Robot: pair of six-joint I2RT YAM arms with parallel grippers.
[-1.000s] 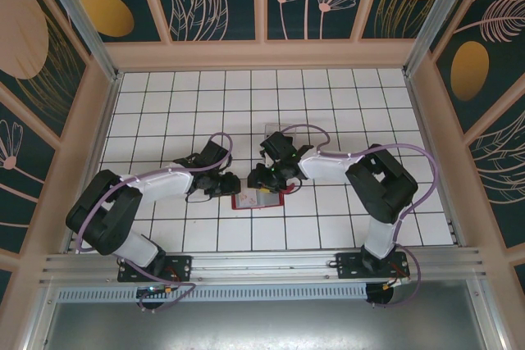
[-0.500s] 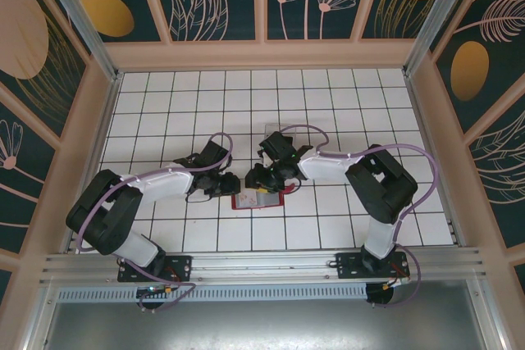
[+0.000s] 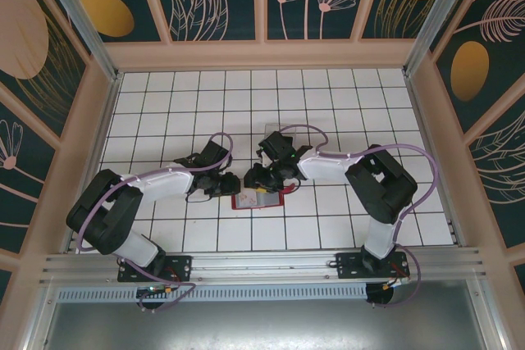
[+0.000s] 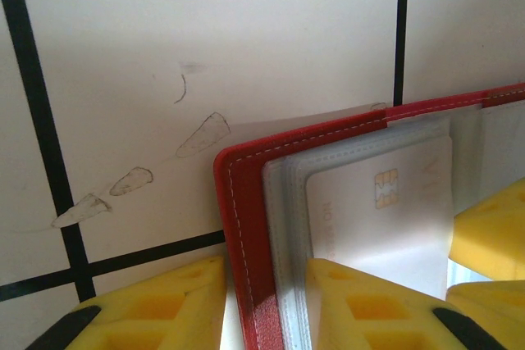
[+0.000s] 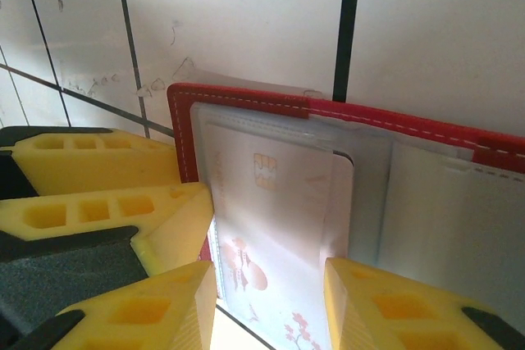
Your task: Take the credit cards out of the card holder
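Observation:
The card holder point(image 3: 258, 199) lies open on the white tiles, red with grey pockets inside. My left gripper point(image 4: 264, 284) is shut on its left edge point(image 4: 246, 202), pinching the red cover and the grey pocket layers between the yellow fingers. A pale credit card point(image 5: 271, 194) with a gold chip and a pink flower print sticks partway out of the left pocket. My right gripper point(image 5: 271, 284) is part open above this card, over the holder point(image 5: 246, 100). The same card point(image 4: 385, 202) appears in the left wrist view. From above, the left gripper point(image 3: 232, 184) and right gripper point(image 3: 261, 179) meet over the holder.
A clear plastic box point(image 3: 273, 131) peeks out behind the right wrist. The left gripper's yellow fingers point(image 5: 107, 161) lie close beside my right gripper's left finger. Wooden walls ring the tiled floor point(image 3: 164, 104), with open tiles at the back and both sides.
The right wrist has shifted slightly to the left over the holder. The left arm and the holder have stayed put.

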